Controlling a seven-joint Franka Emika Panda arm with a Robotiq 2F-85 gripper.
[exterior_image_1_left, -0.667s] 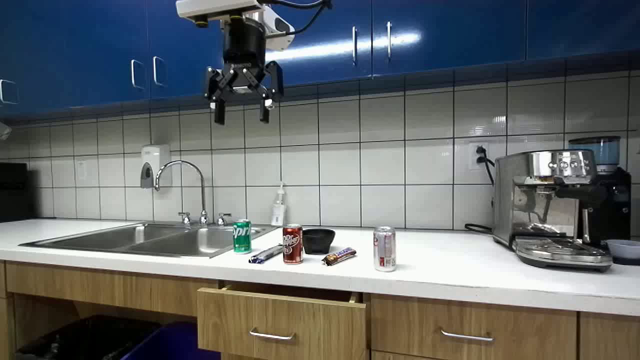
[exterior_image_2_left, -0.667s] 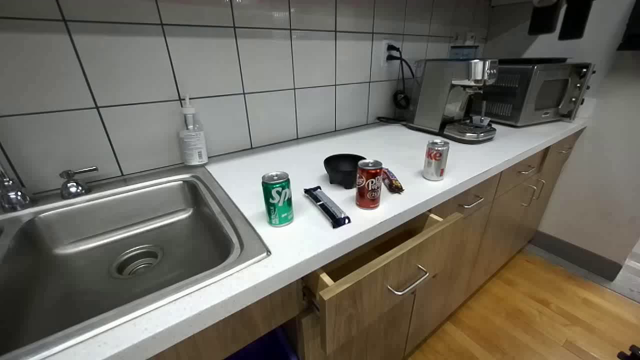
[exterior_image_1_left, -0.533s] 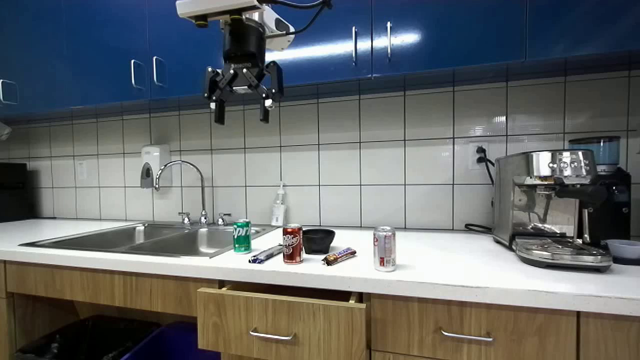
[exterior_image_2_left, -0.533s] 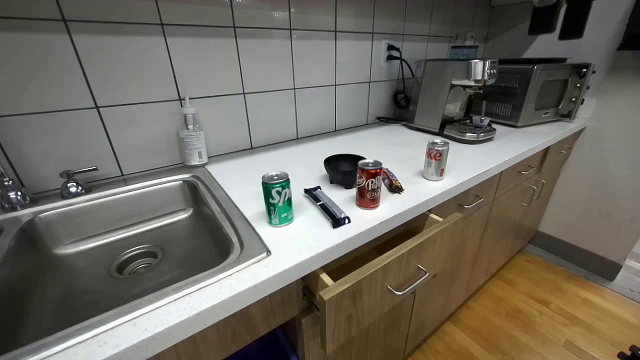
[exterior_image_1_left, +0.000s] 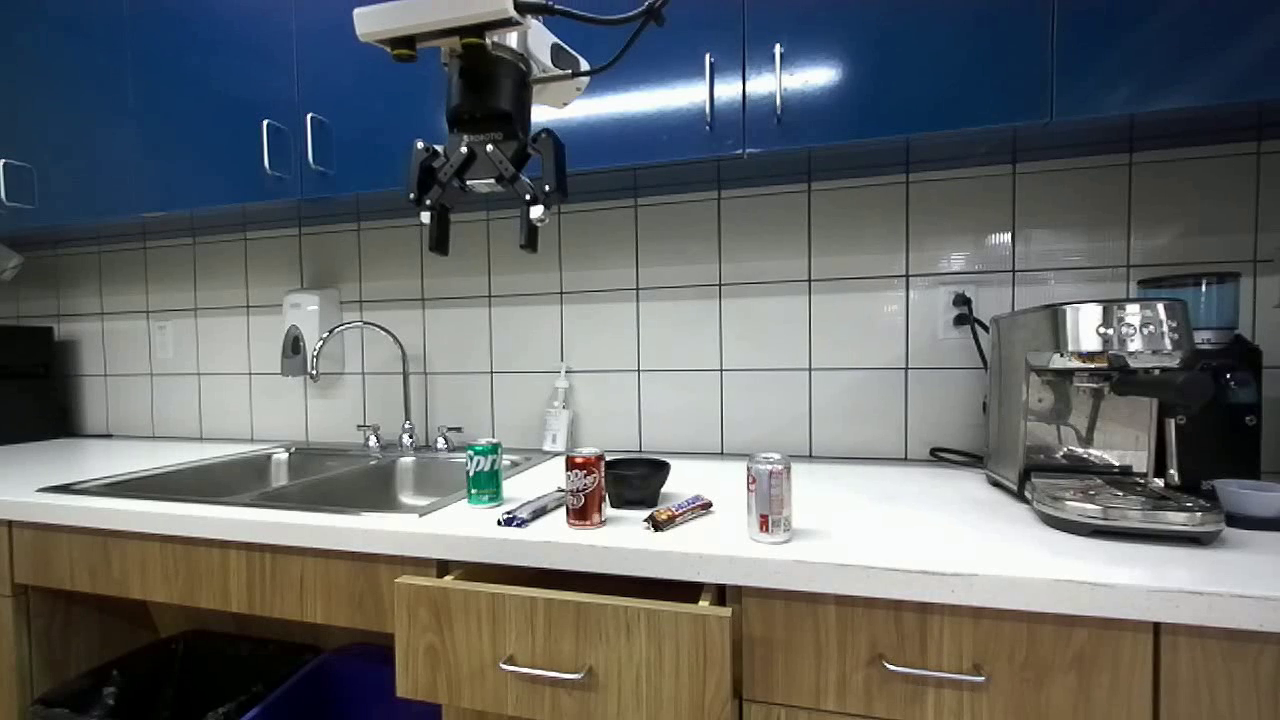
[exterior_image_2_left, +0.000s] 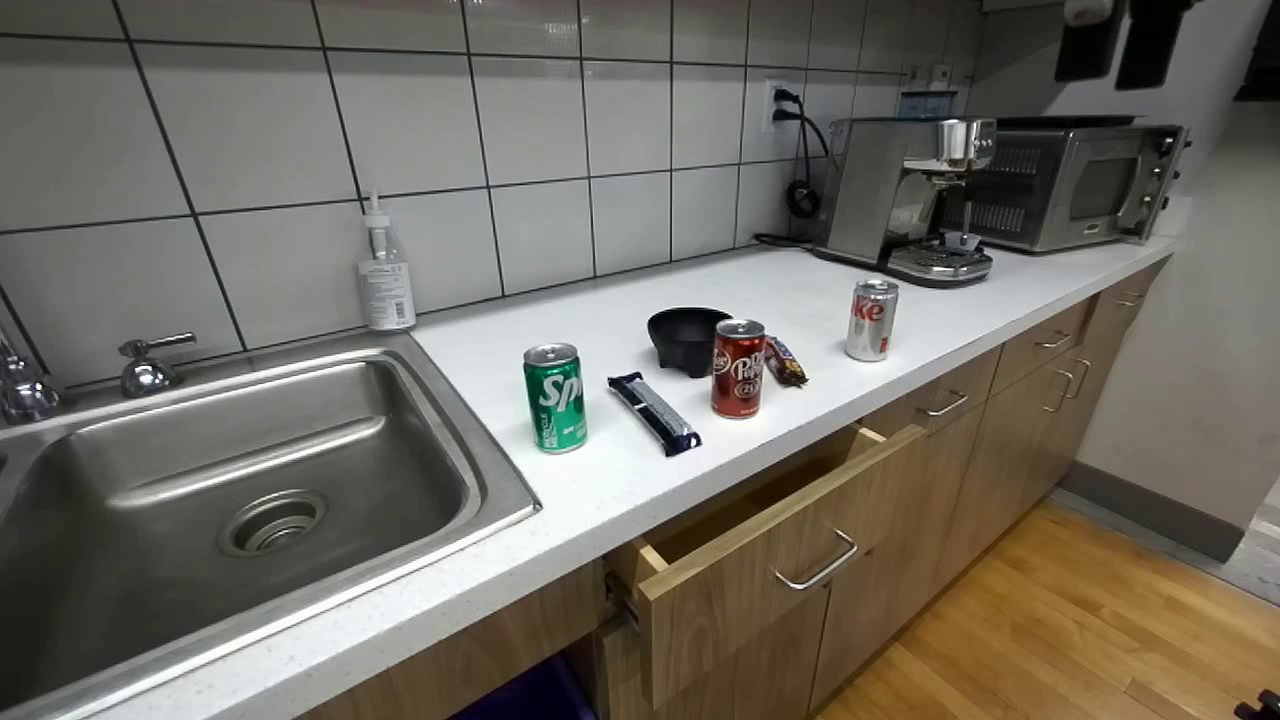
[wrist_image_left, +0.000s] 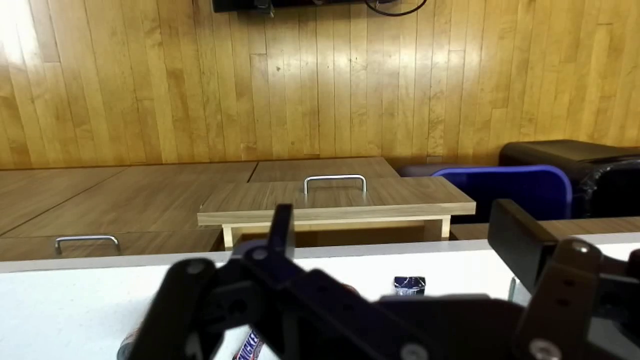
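Hanging jaws apart, gripper (exterior_image_1_left: 484, 246) high up, perhaps over the pulled-out drawer (exterior_image_1_left: 620, 640).

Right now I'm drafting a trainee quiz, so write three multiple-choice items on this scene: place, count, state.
1. Where is the green metal Sprite can?
A) in the wooden drawer
B) on the white countertop, beside the steel sink
C) on the coffee machine

2. How many metal drink cans stand on the countertop?
A) two
B) five
C) three

3. How does the black two-fingered gripper stand?
A) open, holding nothing
B) shut on a candy bar
C) shut on a drawer handle

1 B: it stands just outside the sink's edge.
2 C: a dark red Dr Pepper can and a silver can stand with the Sprite can.
3 A: its fingers stand apart with nothing between them.
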